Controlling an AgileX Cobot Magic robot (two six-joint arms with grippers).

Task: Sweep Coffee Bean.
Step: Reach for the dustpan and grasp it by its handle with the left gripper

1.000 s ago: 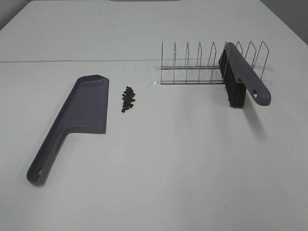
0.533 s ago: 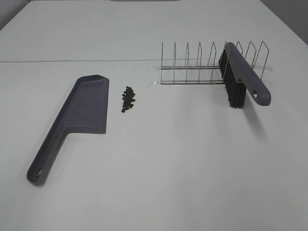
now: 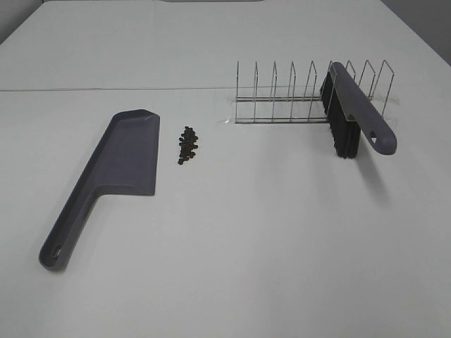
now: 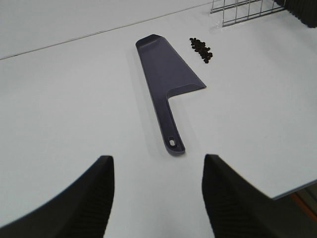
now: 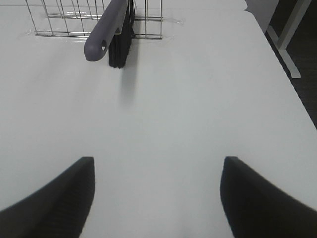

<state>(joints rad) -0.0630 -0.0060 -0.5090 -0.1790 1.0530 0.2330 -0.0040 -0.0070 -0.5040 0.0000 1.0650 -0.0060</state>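
A small pile of dark coffee beans (image 3: 187,145) lies on the white table, just right of the grey dustpan (image 3: 120,158), which lies flat with its handle toward the front. Both show in the left wrist view: beans (image 4: 202,49), dustpan (image 4: 168,84). A grey brush with black bristles (image 3: 347,116) leans in the wire rack (image 3: 296,95); it also shows in the right wrist view (image 5: 113,34). My left gripper (image 4: 157,198) is open and empty, short of the dustpan's handle. My right gripper (image 5: 157,198) is open and empty, short of the brush. Neither gripper shows in the exterior view.
The white table (image 3: 268,232) has a seam (image 3: 106,89) running across the back. Its right edge (image 5: 282,74) drops to the floor, with a table leg (image 5: 287,34) beyond.
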